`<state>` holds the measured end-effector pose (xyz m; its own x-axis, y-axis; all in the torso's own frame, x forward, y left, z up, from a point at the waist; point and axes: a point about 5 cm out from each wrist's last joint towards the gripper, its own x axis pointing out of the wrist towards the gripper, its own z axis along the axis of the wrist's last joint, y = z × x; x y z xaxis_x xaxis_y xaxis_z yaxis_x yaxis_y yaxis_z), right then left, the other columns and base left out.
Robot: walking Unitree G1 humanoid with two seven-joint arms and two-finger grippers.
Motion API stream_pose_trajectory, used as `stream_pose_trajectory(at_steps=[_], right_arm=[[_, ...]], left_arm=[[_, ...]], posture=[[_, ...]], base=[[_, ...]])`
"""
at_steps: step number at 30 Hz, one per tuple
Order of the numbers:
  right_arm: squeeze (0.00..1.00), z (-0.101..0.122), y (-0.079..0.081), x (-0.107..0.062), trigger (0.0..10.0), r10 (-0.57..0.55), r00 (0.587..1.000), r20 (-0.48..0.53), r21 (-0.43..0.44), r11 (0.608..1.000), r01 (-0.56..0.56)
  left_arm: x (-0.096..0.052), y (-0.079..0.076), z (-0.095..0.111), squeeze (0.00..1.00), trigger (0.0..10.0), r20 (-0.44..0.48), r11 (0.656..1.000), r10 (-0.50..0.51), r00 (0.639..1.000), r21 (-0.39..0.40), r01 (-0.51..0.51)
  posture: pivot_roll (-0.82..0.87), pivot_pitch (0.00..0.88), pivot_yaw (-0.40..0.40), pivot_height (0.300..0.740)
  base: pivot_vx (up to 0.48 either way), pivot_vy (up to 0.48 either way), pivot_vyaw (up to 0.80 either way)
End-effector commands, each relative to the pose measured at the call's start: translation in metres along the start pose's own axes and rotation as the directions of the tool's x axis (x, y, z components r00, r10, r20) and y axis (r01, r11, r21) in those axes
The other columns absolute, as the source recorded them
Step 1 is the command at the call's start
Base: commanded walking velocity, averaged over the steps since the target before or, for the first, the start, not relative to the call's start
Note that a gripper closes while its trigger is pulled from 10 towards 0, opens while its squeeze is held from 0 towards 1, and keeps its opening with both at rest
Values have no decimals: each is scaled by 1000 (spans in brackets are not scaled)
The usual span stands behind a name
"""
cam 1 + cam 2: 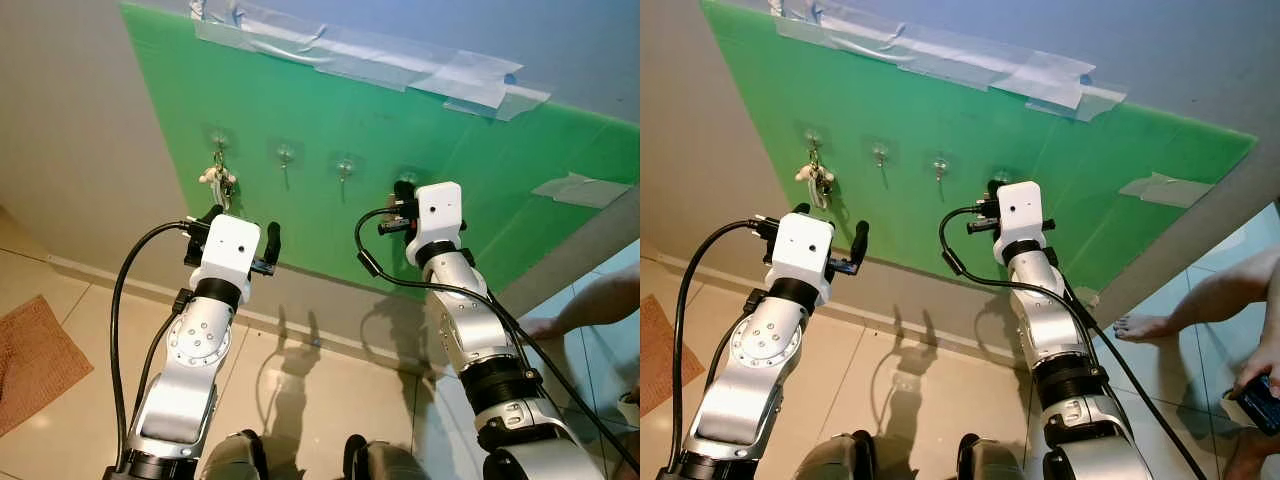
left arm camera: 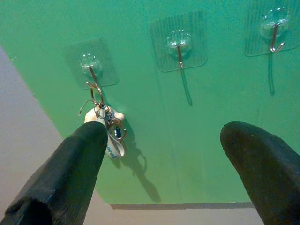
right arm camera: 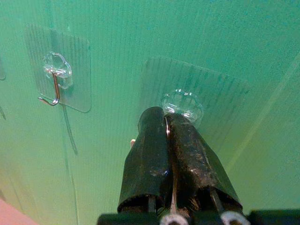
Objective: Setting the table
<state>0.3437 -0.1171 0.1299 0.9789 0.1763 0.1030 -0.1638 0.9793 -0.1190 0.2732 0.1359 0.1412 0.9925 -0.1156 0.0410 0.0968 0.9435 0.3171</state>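
A green board (image 1: pixel 330 100) is taped to the wall and carries a row of clear stick-on hooks. A pale keychain (image 2: pixel 110 136) hangs from the leftmost hook (image 2: pixel 91 65); it also shows in the head view (image 1: pixel 218 180). My left gripper (image 2: pixel 166 136) is open and raised just below and in front of that keychain, not touching it. My right gripper (image 3: pixel 166 115) is shut at the rightmost hook (image 3: pixel 183 104), with a thin metal wire pinched between its fingers. A small pale bit peeks out beside one finger. The two middle hooks (image 1: pixel 285 155) (image 1: pixel 345 165) are bare.
A person's bare leg and foot (image 1: pixel 1200 300) stand on the tiled floor at the right, and a hand holds a dark device (image 1: pixel 1260 395). A brown mat (image 1: pixel 30 360) lies at the left. The wall base runs under the board.
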Motion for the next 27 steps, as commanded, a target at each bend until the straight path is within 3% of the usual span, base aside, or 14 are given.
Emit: stream_pose_trajectory(at_steps=[1, 27], right_arm=[[0, 1, -7, -2, 10000, -30, 999, 20, -12, 999, 30], [0, 10, -10, -6, 10000, -38, 993, 108, -76, 996, 47]], left_arm=[[-2, -1, 2, 0, 10000, 3, 1000, -1, 1000, 9, 1], [-2, -2, 2, 0, 10000, 2, 1000, -6, 1000, 12, 6]], posture=[[27, 169, -69, 740], [23, 156, -71, 740]], base=[[0, 0, 0], [0, 0, 0]])
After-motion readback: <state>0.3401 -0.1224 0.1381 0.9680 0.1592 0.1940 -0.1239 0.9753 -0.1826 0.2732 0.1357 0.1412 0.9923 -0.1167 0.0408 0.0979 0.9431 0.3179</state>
